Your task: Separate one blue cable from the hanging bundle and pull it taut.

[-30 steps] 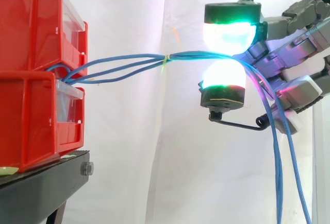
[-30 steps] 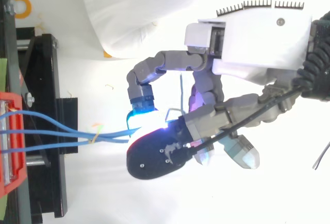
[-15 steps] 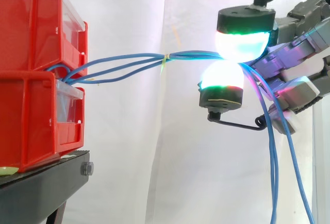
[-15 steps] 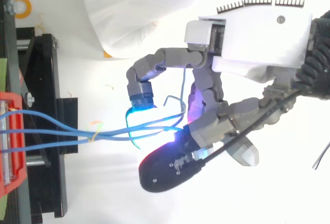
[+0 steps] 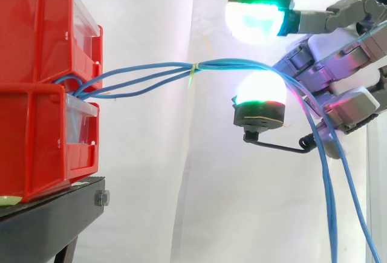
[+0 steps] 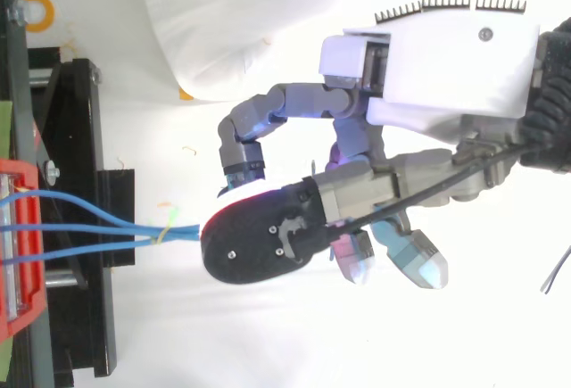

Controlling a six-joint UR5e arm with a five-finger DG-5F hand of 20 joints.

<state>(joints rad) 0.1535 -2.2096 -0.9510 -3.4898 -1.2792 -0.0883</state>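
Blue cables (image 5: 151, 72) leave the red bins (image 5: 36, 33) in the side view and run toward three o'clock through a yellow-green tie (image 5: 194, 69). They arch across the lower glowing pad (image 5: 260, 90) and drop toward five o'clock past the hand (image 5: 338, 63). The hand is slightly open. Its upper pad (image 5: 257, 16) sits at twelve o'clock of the lower one, a little apart, pinching nothing. The strands lie together there, so closing now would likely catch the whole bundle rather than one. The tie, at nine o'clock of the pads, binds them, so a pull may tighten every strand.

In the top view the cables (image 6: 98, 227) converge at the tie (image 6: 165, 229) and vanish under the dark fingertip (image 6: 259, 245) at three o'clock. The hand (image 6: 446, 67) hides the contact, so I cannot tell whether any strand is parted. Unpinched, they could slide off the pad.
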